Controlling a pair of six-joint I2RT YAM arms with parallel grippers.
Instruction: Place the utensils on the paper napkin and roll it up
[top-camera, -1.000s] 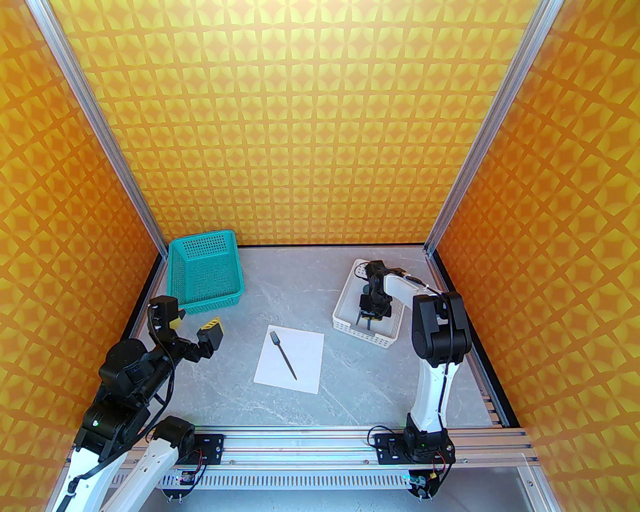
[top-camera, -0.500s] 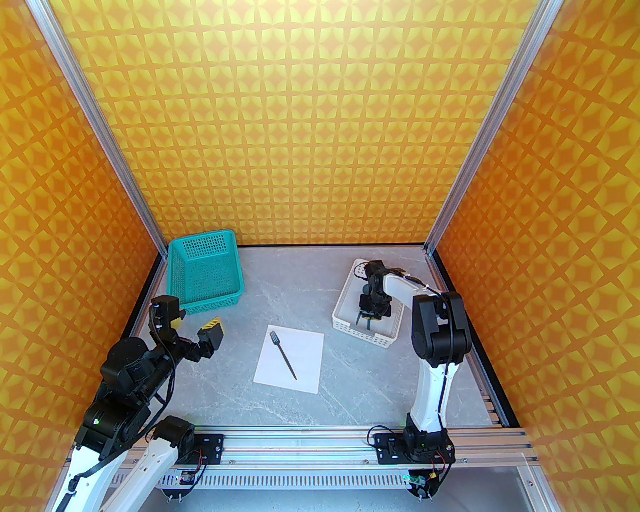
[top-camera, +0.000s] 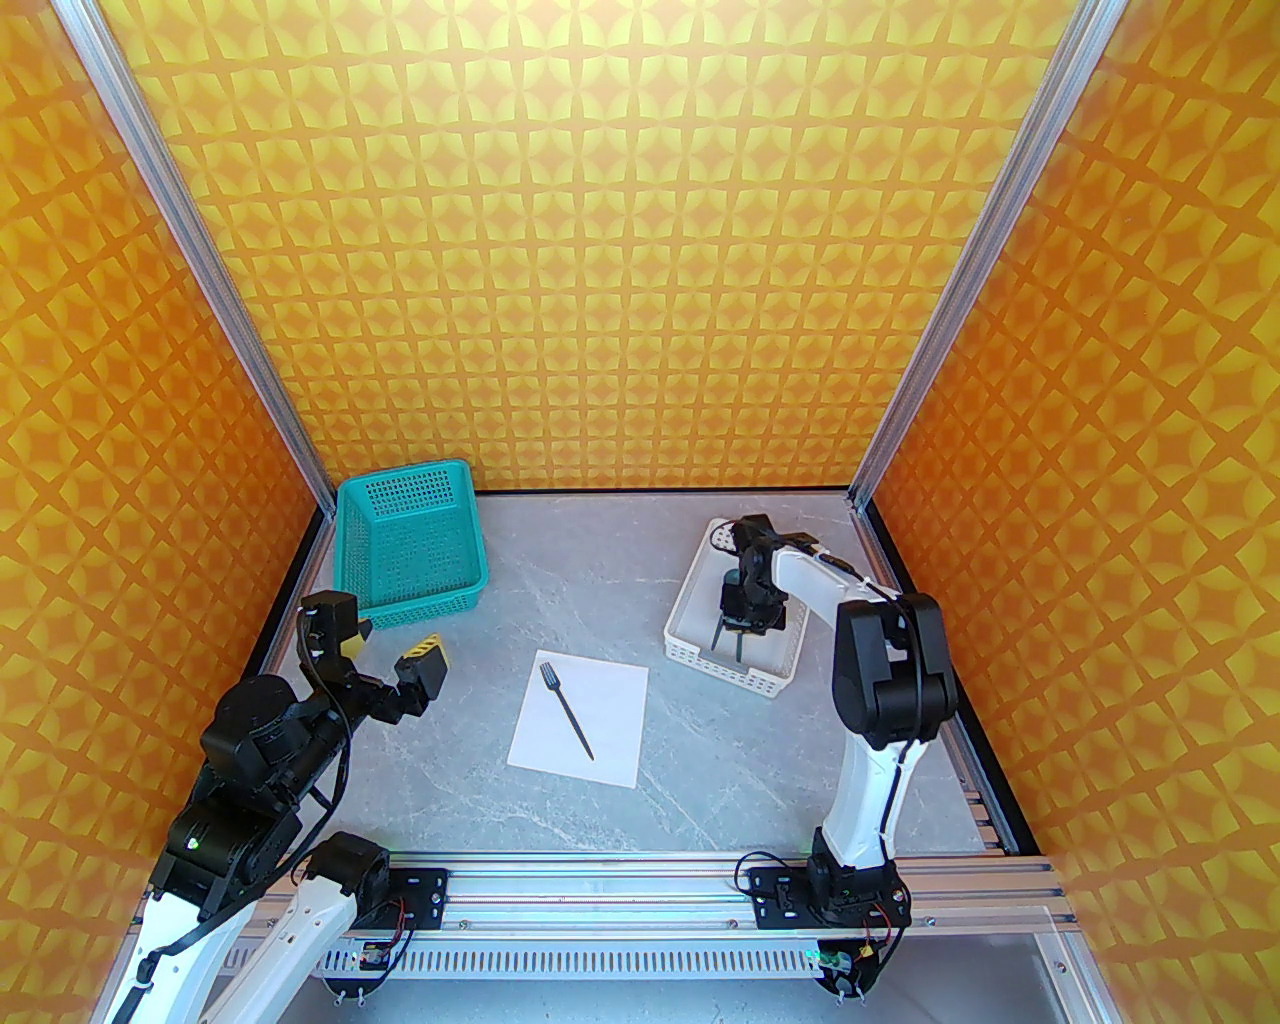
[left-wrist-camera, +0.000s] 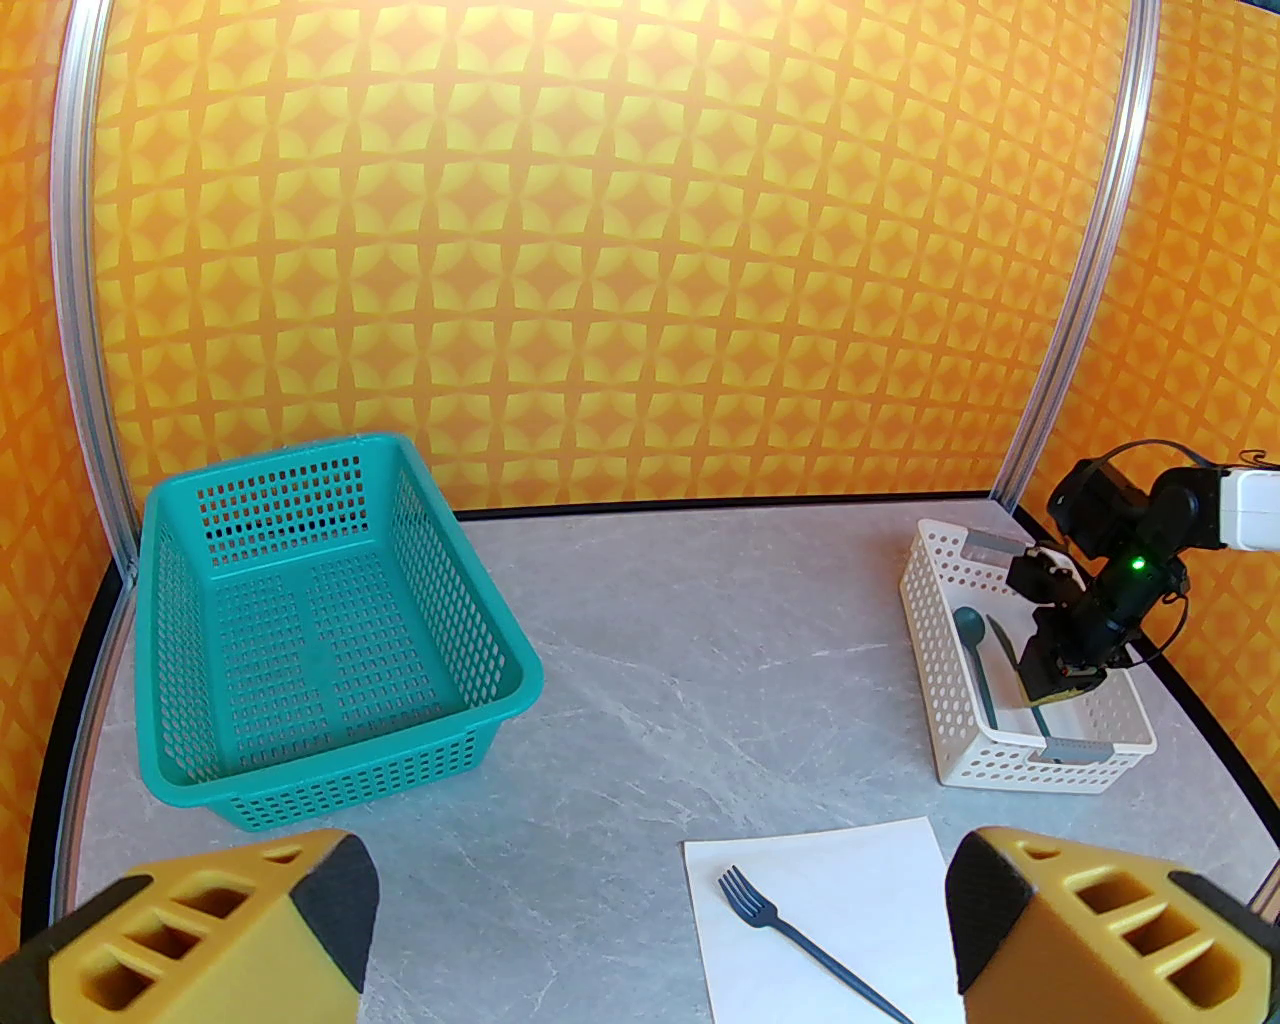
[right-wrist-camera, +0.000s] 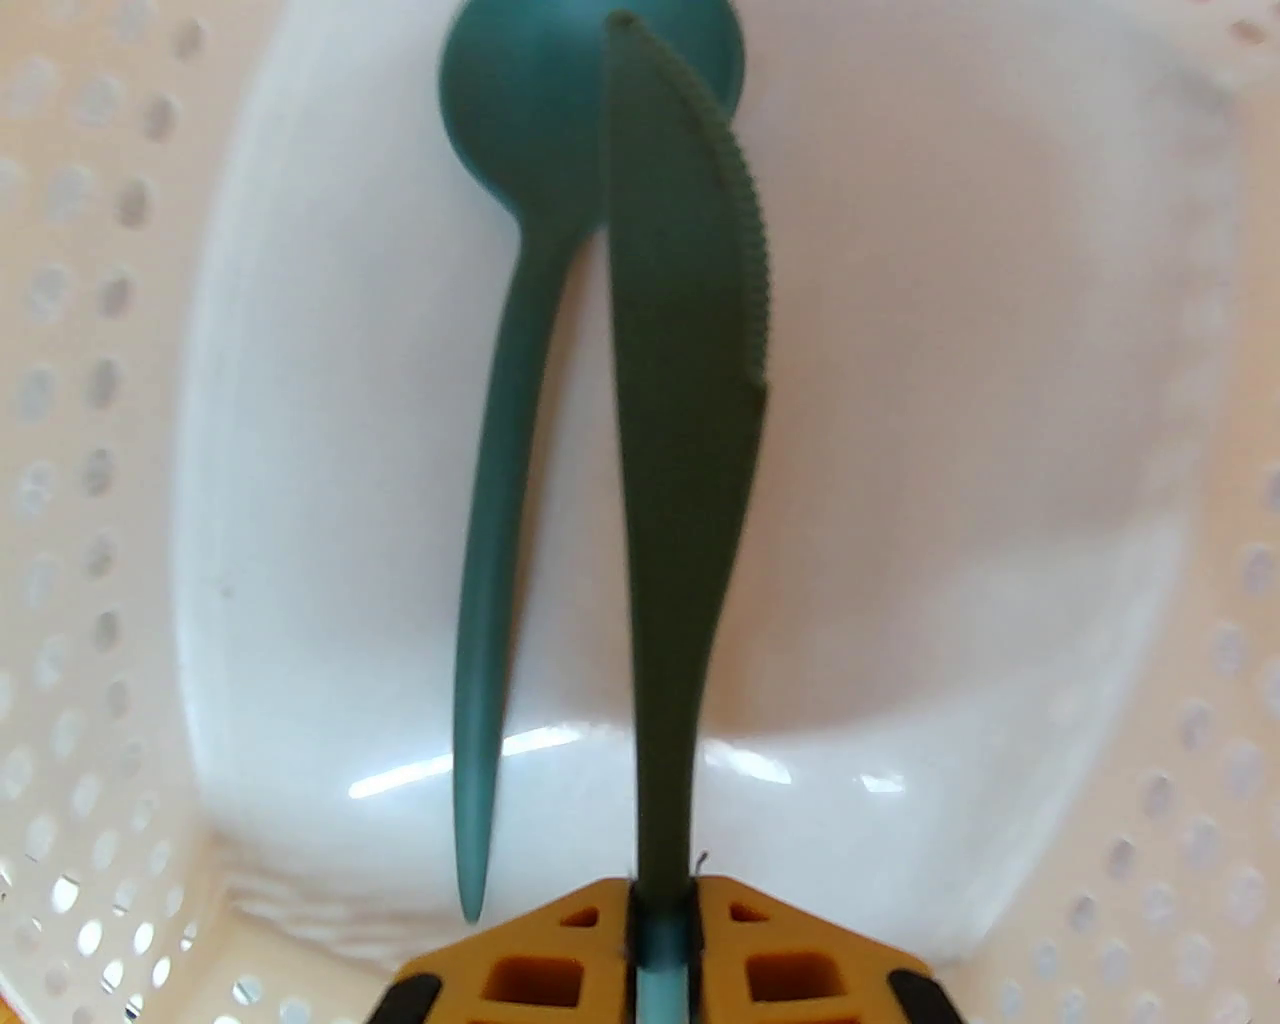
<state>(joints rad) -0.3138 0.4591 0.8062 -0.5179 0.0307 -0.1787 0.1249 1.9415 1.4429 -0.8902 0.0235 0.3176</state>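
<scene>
Two utensils are in the white perforated tray (right-wrist-camera: 1150, 700). The knife (right-wrist-camera: 680, 400) is pinched partway along its handle by the right gripper (right-wrist-camera: 660, 930), whose fingers are closed tight on it. The spoon (right-wrist-camera: 510, 400) lies loose just beside it toward 9 o'clock. The fork (top-camera: 566, 696) already rests on the paper napkin (top-camera: 610, 720), tines toward 11 o'clock. The step in hand looks like lifting the knife out and carrying it over. In the wrist view the blade tip overlaps the spoon's bowl, so a straight upward lift should come first, until the blade clears both the spoon and the tray wall. The long blade may swing, so the travel toward 8 o'clock wants to be gentle. The knife should land parallel to the fork. From its base, the right arm rises to a high elbow and its forearm reaches toward 11 o'clock, wrist pointed down into the tray. At the table's 9 o'clock side the left arm sits folded. The left gripper (top-camera: 380, 648) is spread wide and holds nothing, just at 6 o'clock of the teal basket (top-camera: 430, 600).
</scene>
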